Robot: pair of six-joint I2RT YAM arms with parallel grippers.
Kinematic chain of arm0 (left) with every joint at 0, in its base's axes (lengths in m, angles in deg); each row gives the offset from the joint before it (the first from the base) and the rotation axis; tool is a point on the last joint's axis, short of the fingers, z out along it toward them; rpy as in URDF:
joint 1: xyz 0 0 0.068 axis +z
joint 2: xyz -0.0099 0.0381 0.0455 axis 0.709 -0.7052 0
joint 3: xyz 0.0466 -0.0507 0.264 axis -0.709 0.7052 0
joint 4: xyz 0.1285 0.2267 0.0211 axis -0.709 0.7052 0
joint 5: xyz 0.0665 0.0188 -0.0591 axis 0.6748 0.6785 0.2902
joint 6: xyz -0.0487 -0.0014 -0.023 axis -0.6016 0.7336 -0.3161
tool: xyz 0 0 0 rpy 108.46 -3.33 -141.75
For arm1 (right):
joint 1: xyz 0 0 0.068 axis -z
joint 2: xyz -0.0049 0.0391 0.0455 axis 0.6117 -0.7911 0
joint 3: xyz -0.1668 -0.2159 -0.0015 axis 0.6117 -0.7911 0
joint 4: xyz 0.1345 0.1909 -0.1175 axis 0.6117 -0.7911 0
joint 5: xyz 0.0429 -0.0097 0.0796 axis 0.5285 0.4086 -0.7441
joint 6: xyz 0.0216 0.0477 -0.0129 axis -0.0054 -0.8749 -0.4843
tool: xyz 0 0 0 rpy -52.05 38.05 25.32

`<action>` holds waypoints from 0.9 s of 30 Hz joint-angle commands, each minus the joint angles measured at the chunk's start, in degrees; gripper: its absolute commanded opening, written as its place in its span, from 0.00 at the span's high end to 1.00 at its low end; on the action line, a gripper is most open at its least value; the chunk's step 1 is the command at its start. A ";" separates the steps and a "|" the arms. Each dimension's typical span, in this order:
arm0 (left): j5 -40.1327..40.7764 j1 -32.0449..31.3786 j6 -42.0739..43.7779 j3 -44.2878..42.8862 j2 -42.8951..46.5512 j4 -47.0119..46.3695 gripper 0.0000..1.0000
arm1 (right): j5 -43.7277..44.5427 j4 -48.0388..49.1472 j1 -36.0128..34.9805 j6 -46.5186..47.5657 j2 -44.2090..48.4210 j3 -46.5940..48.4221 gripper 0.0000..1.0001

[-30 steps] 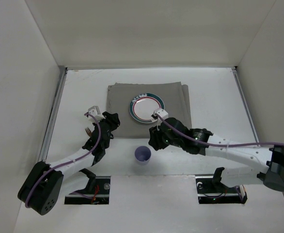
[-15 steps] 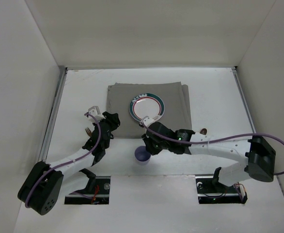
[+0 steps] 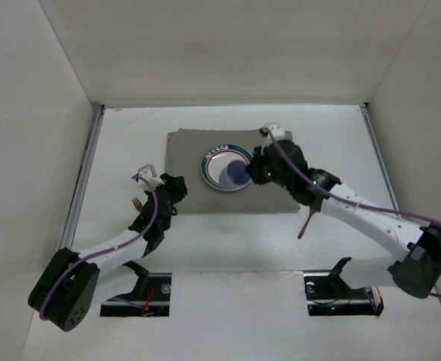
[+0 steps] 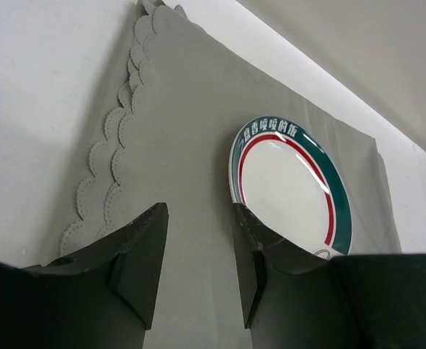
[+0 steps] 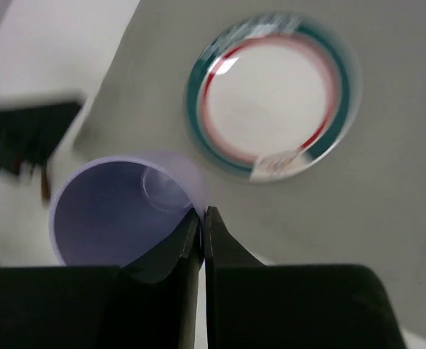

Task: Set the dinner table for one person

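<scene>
1. Now the right claw point(image 5: 202, 218) pinches the rim of a lilac plastic cup point(image 5: 118, 214).
2. A round white plate with a green-and-red border point(image 5: 271, 94) lies below and ahead of that claw, on a grey cloth placemat point(image 5: 387, 203).
3. The left claw point(image 4: 198, 218) stands parted and empty above the placemat's scalloped edge.
4. The large white desk point(image 3: 130, 135) lies beneath both claws.

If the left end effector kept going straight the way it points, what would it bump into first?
Most likely the grey placemat: the left end effector points out over it, jaws open. The plate sits right of that line. Depth is hard to judge.
</scene>
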 commanded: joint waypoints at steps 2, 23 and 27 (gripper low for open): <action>0.62 -0.30 -0.07 -0.33 0.43 -2.57 0.61 | 3.03 10.34 12.64 -3.41 -5.52 6.19 0.94; 0.44 -0.04 0.10 -0.85 -1.94 -2.92 0.61 | 5.23 0.25 30.52 2.03 -33.22 26.86 0.92; 0.27 -0.57 0.01 -1.03 -2.11 -3.01 0.61 | 5.49 -1.25 30.78 1.86 -34.89 27.65 0.91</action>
